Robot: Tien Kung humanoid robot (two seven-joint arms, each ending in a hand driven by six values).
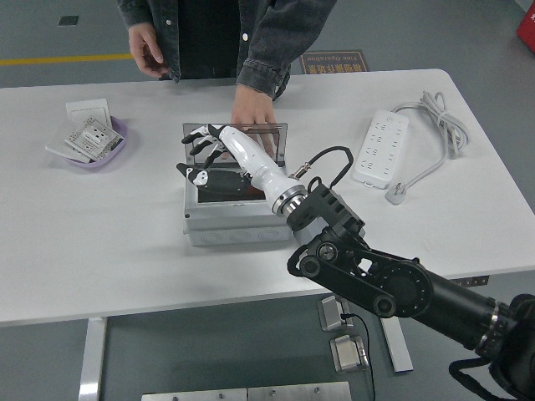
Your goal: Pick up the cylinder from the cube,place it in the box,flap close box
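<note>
Grey box sits mid-bench with its lid upright, and I see my right hand over it, fingers spread, gripping nothing. I can't spot the cylinder inside. A person's hand rests at the lid's far edge.

Grey box, lid upright.
</note>
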